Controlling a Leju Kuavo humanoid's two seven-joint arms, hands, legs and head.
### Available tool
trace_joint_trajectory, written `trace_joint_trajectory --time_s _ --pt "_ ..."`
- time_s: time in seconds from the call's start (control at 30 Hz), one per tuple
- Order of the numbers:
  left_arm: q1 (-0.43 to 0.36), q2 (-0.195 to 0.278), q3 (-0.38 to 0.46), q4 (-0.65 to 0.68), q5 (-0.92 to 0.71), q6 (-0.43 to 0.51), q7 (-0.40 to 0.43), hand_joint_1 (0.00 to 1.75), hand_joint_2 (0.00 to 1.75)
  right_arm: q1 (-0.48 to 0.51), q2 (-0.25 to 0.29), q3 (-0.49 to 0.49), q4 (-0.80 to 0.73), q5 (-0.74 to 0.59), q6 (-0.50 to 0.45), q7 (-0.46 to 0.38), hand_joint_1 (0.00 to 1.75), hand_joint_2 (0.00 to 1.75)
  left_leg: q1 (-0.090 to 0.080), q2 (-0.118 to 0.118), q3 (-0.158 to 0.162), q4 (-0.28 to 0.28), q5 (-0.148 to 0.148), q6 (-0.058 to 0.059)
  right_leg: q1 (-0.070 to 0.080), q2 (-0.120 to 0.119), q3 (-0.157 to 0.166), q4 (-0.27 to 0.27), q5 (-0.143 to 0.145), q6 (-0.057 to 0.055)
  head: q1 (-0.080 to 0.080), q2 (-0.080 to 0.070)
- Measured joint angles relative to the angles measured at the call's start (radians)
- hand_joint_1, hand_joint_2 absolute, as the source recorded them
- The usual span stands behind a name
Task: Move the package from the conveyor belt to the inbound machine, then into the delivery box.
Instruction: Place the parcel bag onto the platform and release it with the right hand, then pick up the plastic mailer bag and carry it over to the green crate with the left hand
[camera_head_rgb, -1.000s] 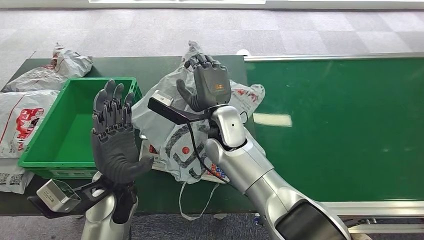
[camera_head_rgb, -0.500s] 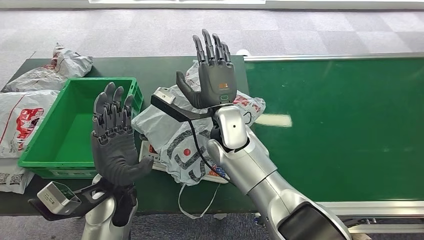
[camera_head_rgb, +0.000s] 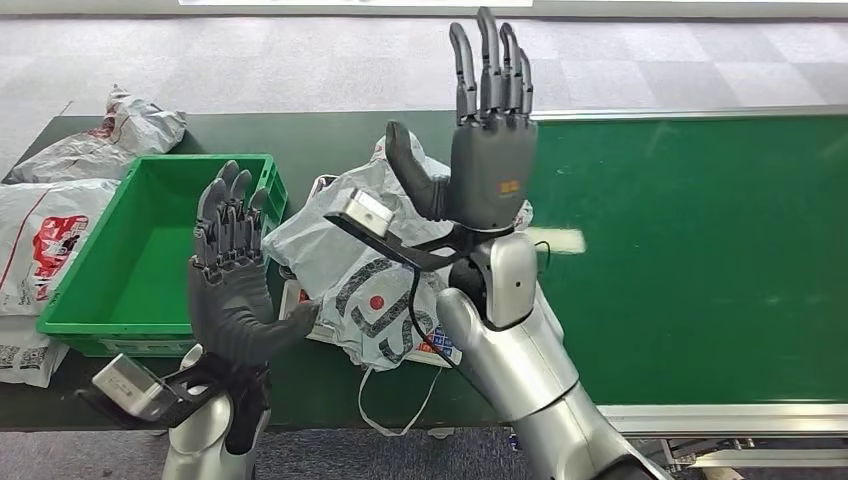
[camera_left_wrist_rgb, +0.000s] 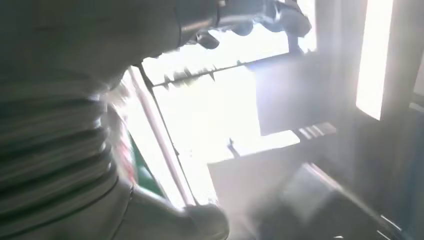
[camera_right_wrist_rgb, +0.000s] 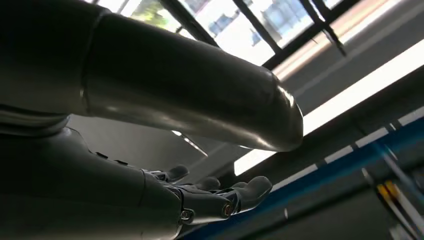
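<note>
A grey plastic package (camera_head_rgb: 345, 265) with black and red print lies crumpled on the dark table between the green box (camera_head_rgb: 100, 320) and the green conveyor belt (camera_head_rgb: 700, 250). My right hand (camera_head_rgb: 485, 160) is raised high above the package, fingers straight and apart, holding nothing. My left hand (camera_head_rgb: 235, 275) stands upright in front of the box's near right corner, fingers spread, empty, its thumb close to the package's edge. In the right wrist view the thumb and fingers (camera_right_wrist_rgb: 220, 200) are extended toward ceiling lights. The left wrist view is blurred and overexposed.
Several other grey mail bags lie left of the box, one at the back (camera_head_rgb: 110, 135), one beside it (camera_head_rgb: 45, 235). A flat white item (camera_head_rgb: 310, 315) lies under the package. Grey carpet lies beyond the table.
My right hand has risen and moved right, away from the package, with its fingers straightened upward. The left hand has shifted slightly up and right.
</note>
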Motion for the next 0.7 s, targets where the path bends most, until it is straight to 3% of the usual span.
trace_joint_trajectory --time_s 0.03,0.17,0.33,0.5,0.7 --pt "-0.016 0.001 0.0 0.015 -0.116 0.073 0.045 0.0 1.75 0.038 0.002 -0.029 -0.103 -0.065 -0.006 -0.089 0.0 1.75 0.0 -0.002 0.0 0.0 0.0 0.0 0.0 -0.002 0.0 0.0 -0.001 0.001 0.0 0.0" --pt "-0.144 0.02 0.002 0.186 -0.572 0.313 0.246 0.0 1.75 0.165 0.007 -0.133 -0.462 -0.337 -0.012 -0.337 0.0 1.75 0.0 -0.008 0.0 0.0 0.0 0.001 -0.001 -0.007 0.003 -0.001 -0.003 0.002 0.0 0.0" --pt "-0.321 0.033 0.001 0.479 -0.767 0.417 0.354 0.0 1.75 0.254 0.009 -0.182 -0.668 -0.457 -0.008 -0.453 0.0 1.75 -0.001 -0.004 0.001 0.0 0.0 0.001 -0.001 -0.004 0.003 0.0 0.0 0.001 0.0 0.0" --pt "-0.444 0.045 -0.029 0.749 -0.92 0.367 0.454 0.0 1.75 0.269 0.008 -0.202 -0.692 -0.528 -0.006 -0.52 0.0 1.75 -0.001 -0.002 0.002 0.0 0.001 0.0 -0.001 -0.002 0.003 0.0 0.001 0.001 0.0 0.0" --pt "-0.521 0.047 -0.096 1.0 -1.036 0.186 0.445 0.0 1.75 0.268 0.008 -0.195 -0.677 -0.508 -0.004 -0.48 0.0 1.75 -0.001 -0.002 0.002 0.0 0.001 0.0 -0.001 -0.002 0.004 0.0 0.001 0.001 0.0 0.0"
